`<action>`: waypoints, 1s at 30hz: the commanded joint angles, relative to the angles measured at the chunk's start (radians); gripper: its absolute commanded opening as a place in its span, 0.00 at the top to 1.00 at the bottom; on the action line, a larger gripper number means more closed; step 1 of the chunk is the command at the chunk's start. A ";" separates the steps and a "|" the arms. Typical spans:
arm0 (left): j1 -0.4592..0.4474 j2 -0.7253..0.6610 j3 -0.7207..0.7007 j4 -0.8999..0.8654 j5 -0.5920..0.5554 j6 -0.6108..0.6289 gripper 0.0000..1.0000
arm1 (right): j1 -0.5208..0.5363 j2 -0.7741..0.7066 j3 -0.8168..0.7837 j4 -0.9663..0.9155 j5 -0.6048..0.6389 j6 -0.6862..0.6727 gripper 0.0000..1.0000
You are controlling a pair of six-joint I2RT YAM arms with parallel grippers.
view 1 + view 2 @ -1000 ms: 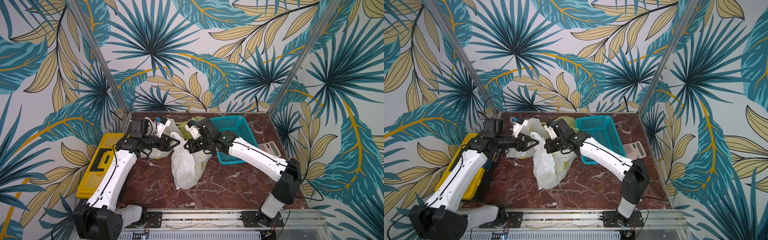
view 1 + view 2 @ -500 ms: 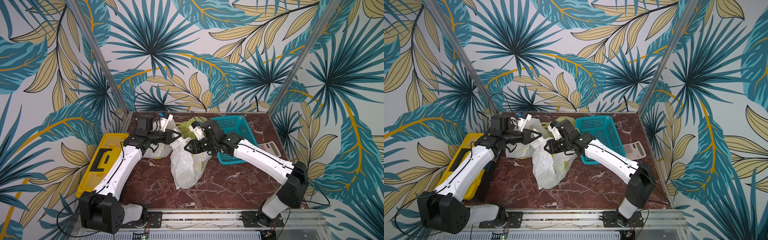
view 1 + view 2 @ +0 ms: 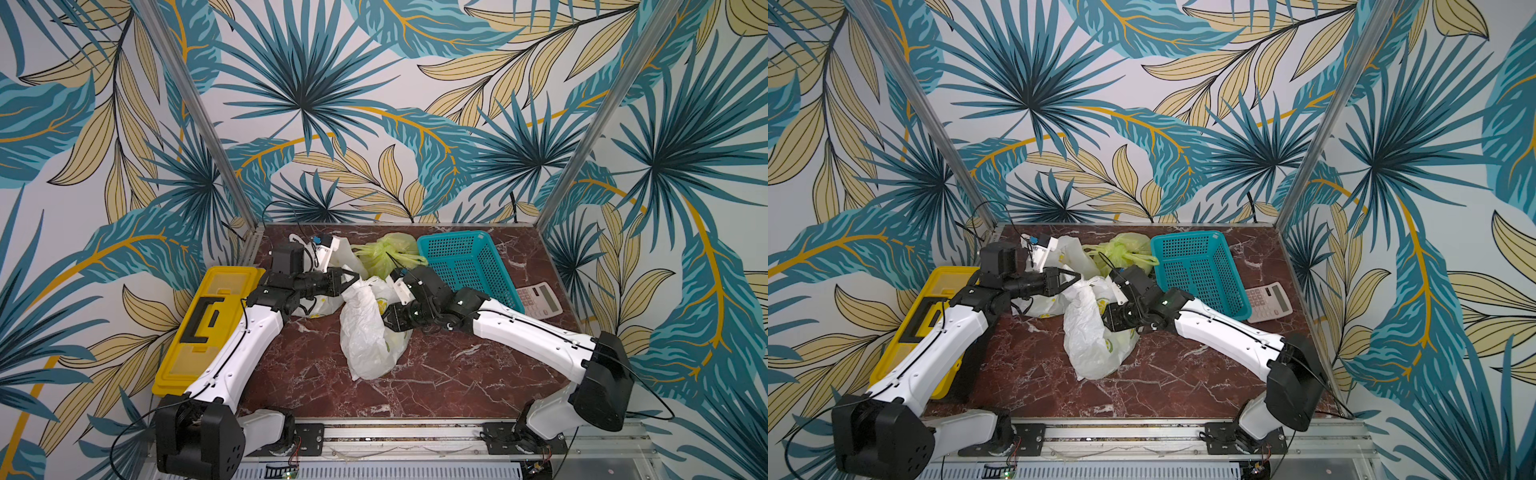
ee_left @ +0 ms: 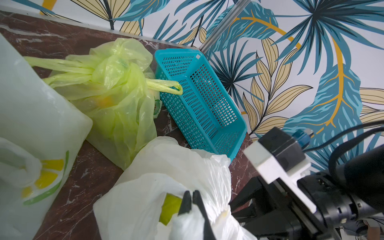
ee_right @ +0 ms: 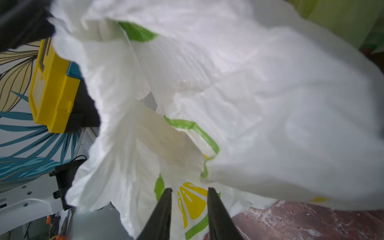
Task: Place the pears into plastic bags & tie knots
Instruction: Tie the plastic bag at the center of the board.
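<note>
No text, brand or number can be read. White sticker (image 4: 197, 56) on teal basket (image 4: 187, 112) is noted, print illegible; calculator (image 3: 539, 299) keys and display too small; white bag (image 5: 249, 104) is marked with lemon-slice prints only

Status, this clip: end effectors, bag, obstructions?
Left end effector shut on middle white lemon-print plastic bag. Right end effector open at its side. Bag untied, green pear inside. Teal mesh basket beside right arm.

Left jaws clamped bag (image 3: 365, 340); right jaws opened.
</note>
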 commanded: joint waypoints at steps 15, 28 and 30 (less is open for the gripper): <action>0.005 -0.133 -0.224 0.259 -0.079 -0.234 1.00 | 0.088 0.164 0.226 -0.039 0.204 0.097 0.41; 0.012 -0.132 -0.253 0.270 -0.114 -0.272 1.00 | 0.083 0.098 0.116 -0.019 0.155 0.004 0.52; 0.013 -0.134 -0.256 0.269 -0.117 -0.277 1.00 | 0.083 0.108 0.103 -0.003 0.168 0.008 0.53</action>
